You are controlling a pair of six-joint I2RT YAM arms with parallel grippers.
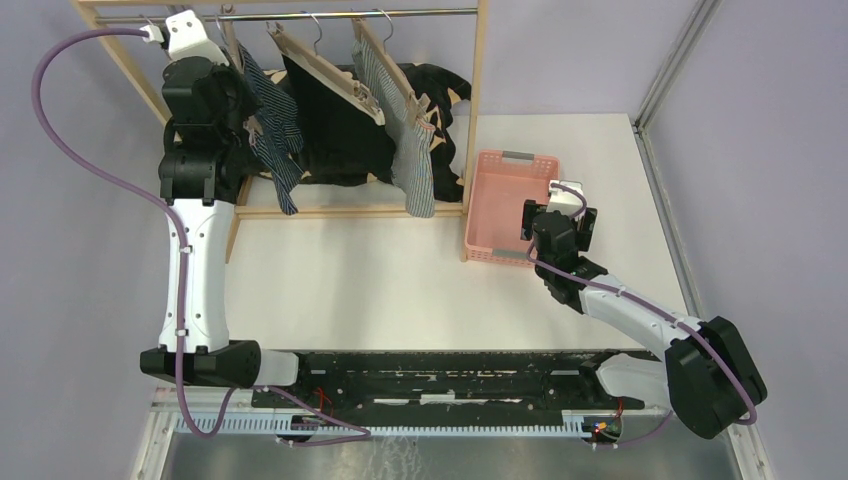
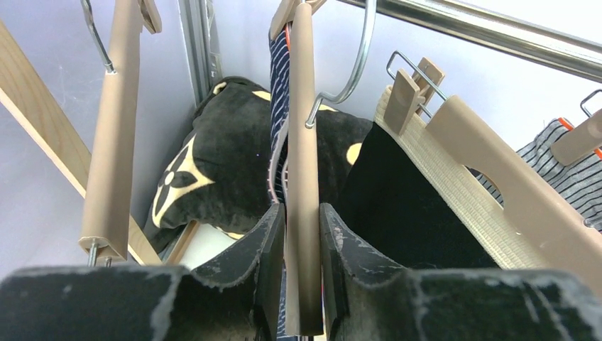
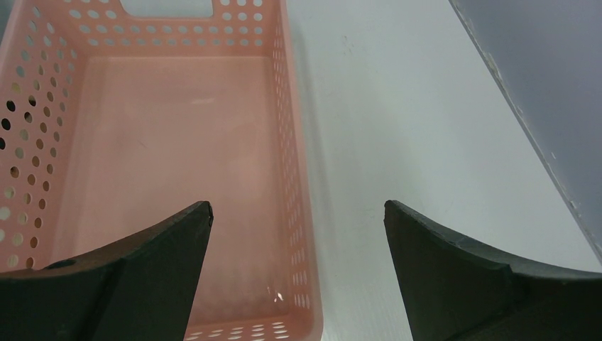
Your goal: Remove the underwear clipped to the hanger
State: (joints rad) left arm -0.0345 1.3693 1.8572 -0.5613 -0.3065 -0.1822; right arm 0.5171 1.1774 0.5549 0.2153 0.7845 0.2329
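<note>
Three pairs of underwear hang clipped to wooden hangers on a rail: navy striped (image 1: 275, 135), plain black (image 1: 335, 130), and grey-white pinstriped (image 1: 410, 150). My left gripper (image 1: 245, 122) is up at the navy pair's hanger. In the left wrist view my gripper (image 2: 303, 234) is shut on the lower end of that wooden hanger (image 2: 302, 142). The navy cloth (image 2: 278, 85) hangs just behind it, the black pair (image 2: 397, 206) to its right, and the pinstriped pair (image 2: 561, 167) at far right. My right gripper (image 1: 543, 225) (image 3: 298, 206) is open and empty over the basket's right wall.
A pink perforated basket (image 1: 500, 190) (image 3: 163, 142) stands on the white table right of the wooden rack (image 1: 470, 100). A black cushion with cream flower marks (image 1: 440, 85) (image 2: 213, 156) lies behind the rack. Another wooden hanger (image 2: 113, 128) hangs at left.
</note>
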